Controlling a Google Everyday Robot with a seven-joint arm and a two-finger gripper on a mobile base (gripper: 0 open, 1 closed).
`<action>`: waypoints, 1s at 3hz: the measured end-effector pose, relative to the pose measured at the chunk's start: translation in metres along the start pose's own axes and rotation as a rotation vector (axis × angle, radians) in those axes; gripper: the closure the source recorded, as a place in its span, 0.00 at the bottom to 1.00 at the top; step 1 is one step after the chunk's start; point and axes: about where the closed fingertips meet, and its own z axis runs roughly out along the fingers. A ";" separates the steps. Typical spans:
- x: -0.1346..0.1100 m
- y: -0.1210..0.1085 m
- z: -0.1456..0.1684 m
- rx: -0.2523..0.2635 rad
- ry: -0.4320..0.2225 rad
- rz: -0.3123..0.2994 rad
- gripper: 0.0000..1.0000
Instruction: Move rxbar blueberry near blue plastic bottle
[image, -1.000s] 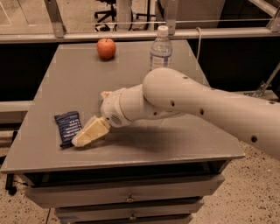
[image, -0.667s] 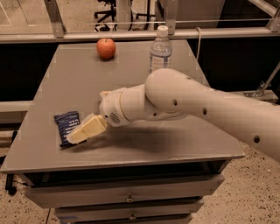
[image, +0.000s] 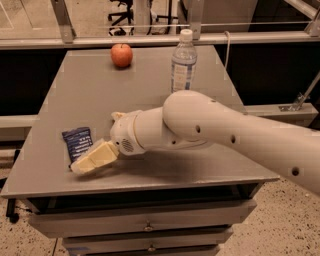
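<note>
The rxbar blueberry (image: 78, 143), a flat dark navy wrapper with white text, lies on the grey table (image: 90, 95) near its front left corner. My gripper (image: 89, 160) reaches in from the right and hangs low over the table just right of and in front of the bar, its cream fingertip at the bar's near edge. The blue plastic bottle (image: 183, 62), clear with a white cap and a blue-and-white label, stands upright about halfway back on the table, right of centre, far from the bar.
A red apple (image: 121, 54) sits at the back of the table, left of the bottle. My white arm (image: 210, 127) crosses the right half of the table. Drawers are below the front edge. A rail and office chairs stand behind.
The gripper has shifted slightly left and toward the front edge, closer along the bar's near side. The bar, bottle and apple have not moved.
</note>
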 end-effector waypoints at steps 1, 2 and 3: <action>0.006 0.008 0.005 0.007 0.016 -0.013 0.18; 0.008 0.018 0.011 0.006 0.016 -0.042 0.41; 0.006 0.018 0.010 0.006 0.016 -0.043 0.65</action>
